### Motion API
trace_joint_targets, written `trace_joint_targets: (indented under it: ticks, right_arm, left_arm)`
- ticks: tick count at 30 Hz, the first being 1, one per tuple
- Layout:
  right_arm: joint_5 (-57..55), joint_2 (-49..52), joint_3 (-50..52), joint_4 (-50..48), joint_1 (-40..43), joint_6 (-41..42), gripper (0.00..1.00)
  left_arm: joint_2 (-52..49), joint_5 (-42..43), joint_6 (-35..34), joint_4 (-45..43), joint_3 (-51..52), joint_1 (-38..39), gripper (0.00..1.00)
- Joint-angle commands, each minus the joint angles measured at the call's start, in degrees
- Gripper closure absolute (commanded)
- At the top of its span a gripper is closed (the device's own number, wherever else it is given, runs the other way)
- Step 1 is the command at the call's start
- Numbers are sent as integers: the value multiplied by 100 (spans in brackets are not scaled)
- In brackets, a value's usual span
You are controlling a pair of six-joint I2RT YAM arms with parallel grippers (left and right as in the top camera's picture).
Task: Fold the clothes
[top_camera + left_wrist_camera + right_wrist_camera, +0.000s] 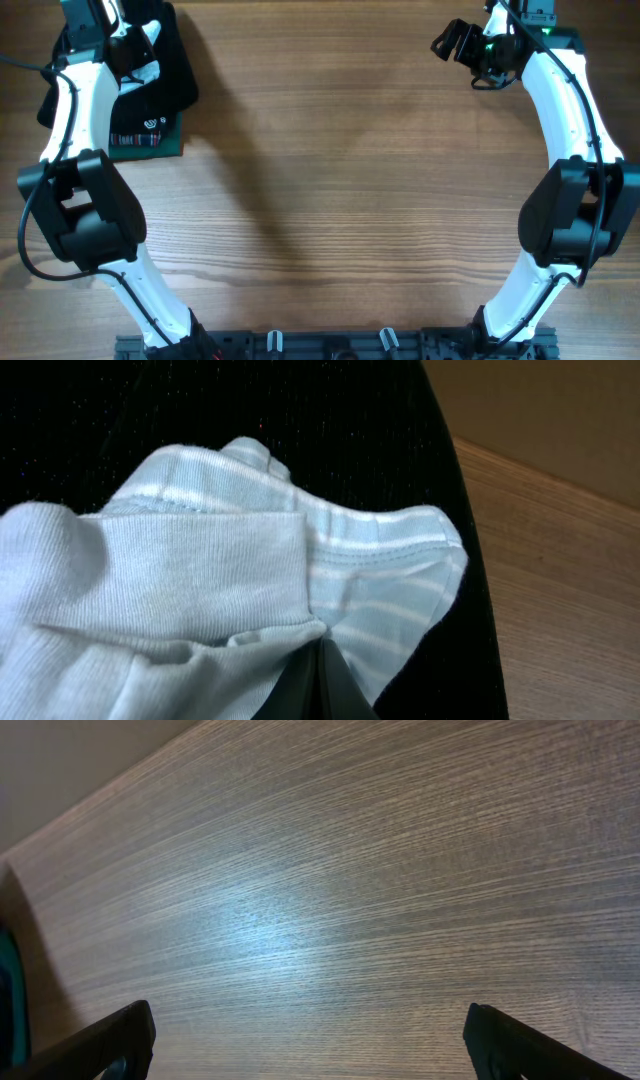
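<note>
At far-left tabletop (300,180) edge: clamping left gripper (320,682) on small pale blue-striped garment (250,580), lying atop black knit garment (150,410); holding right gripper (310,1040) spread apart, empty. Judging as brief grip; next, probably opening left gripper and leaving the pale garment on the dark pile.

The wooden bench (350,180) is brown, its fine grain running side to side. At the far-left corner lies a pile of dark clothing: a dark green garment (175,141) with plaid trim toward the near side, and a black knit garment (176,70) overlapping it, its right edge reaching the wood.
</note>
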State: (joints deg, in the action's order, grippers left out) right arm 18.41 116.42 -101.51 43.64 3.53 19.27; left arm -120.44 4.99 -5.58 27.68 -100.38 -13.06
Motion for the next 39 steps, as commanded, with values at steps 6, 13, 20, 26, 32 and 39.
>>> trace_joint_targets:
  ticks: [6, 13, 20, 26, 32, 39]
  right_arm:
    - [92, -48, -13, -105, -35, 22, 0]
    - [-7, -48, -15, -212, 15, 28, 1]
    - [-1851, -48, -15, -413, 214, 26, 0]
    - [-3296, -48, -15, -420, 282, 24, 0]
    - [-3383, -48, -15, -409, 282, 26, 0]
    - [-3383, -48, -15, -409, 282, 24, 0]
  left_arm:
    - [1093, -61, 111, 229, -101, 20, 96]
    - [1827, -55, 70, 796, -101, 22, 81]
    - [2533, 723, 63, 1287, -101, 22, 0]
    - [3025, 1696, 66, 1644, -101, 22, 0]
    - [3388, 1921, -107, 2020, -101, 22, 0]
    - [3571, 2299, -1364, 2299, -101, 22, 0]
